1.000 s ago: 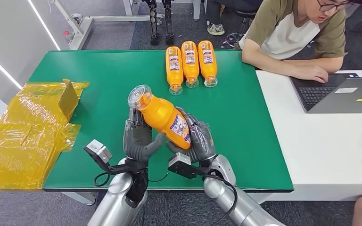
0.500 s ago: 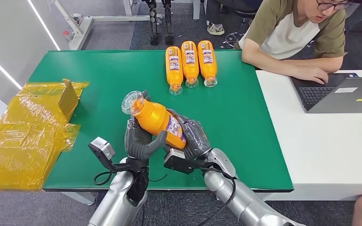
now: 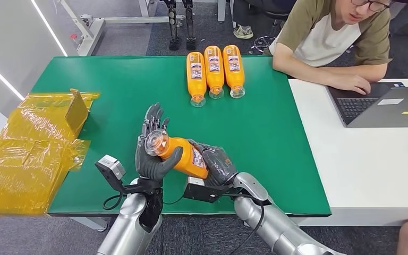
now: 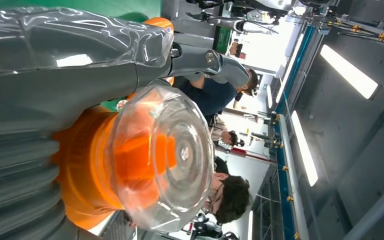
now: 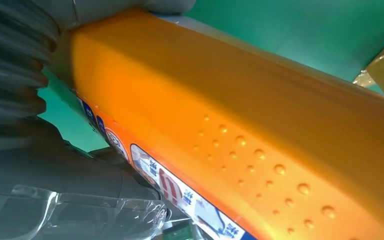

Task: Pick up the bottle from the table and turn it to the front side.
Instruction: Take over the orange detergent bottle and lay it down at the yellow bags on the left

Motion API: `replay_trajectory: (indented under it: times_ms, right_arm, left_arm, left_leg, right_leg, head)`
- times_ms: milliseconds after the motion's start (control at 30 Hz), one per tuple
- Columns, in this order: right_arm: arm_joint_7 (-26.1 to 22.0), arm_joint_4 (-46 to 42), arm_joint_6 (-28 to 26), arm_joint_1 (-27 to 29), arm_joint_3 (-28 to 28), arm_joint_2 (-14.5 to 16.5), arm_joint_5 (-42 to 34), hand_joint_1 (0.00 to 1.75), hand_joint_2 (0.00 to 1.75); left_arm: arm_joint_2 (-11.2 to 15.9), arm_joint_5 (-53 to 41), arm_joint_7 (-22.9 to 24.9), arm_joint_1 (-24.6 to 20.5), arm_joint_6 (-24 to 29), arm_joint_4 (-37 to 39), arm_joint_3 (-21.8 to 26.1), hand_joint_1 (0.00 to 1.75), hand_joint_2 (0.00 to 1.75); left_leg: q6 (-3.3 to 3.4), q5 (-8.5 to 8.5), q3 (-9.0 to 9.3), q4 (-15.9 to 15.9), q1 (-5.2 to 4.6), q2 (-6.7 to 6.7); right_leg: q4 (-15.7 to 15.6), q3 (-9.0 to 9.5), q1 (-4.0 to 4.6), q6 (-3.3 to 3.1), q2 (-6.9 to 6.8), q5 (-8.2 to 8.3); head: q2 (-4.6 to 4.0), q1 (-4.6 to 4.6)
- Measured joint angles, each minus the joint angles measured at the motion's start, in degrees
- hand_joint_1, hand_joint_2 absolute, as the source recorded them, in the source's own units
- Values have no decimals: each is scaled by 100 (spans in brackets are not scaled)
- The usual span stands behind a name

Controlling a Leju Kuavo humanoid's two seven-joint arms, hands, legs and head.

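Observation:
An orange bottle (image 3: pixel 183 155) with a clear cap (image 3: pixel 155 142) lies nearly level just above the green table (image 3: pixel 276 138), cap toward my left. My right hand (image 3: pixel 218 163) grips its lower body, with the label (image 3: pixel 199 158) partly showing. My left hand (image 3: pixel 151 154) cradles the neck, thumb hooked over it and fingers (image 3: pixel 152 118) stretched forward past the cap. The left wrist view has the cap (image 4: pixel 170 155) close up beside my left hand (image 4: pixel 70 55). In the right wrist view the orange bottle (image 5: pixel 240 120) lies across my right hand (image 5: pixel 55 170).
Three more orange bottles (image 3: pixel 214 71) lie side by side at the table's far edge. A yellow film-wrapped box (image 3: pixel 32 149) sits at the left end. A person (image 3: pixel 334 37) works at a laptop (image 3: pixel 388 106) on the white table (image 3: pixel 361 159) to the right.
The bottle has come down and tipped from steeply tilted to almost level, cap sinking toward my left palm. My left fingers have stayed open and now show past the cap.

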Motion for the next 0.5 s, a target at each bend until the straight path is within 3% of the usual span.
replay_trajectory:
  times_ms: [400, 500]
  right_arm:
    - [2, -16, -5, 63, 20, -15, 125, 175, 175]
    - [20, -213, -240, 258, -60, -35, 205, 175, 175]
  left_arm:
    - [0, -52, 0, 3, -22, 0, 17, 0, 175]
    - [-4, -197, 30, 2, -109, 3, 17, 0, 175]
  left_leg:
    - [0, 0, 0, 0, 0, 1]
    - [0, 0, -1, 0, 0, 1]
  right_leg:
    - [1, -2, 0, 0, 0, 0]
    - [0, -3, 0, 0, 0, 0]
  head:
    - [0, -1]
    - [0, -1]
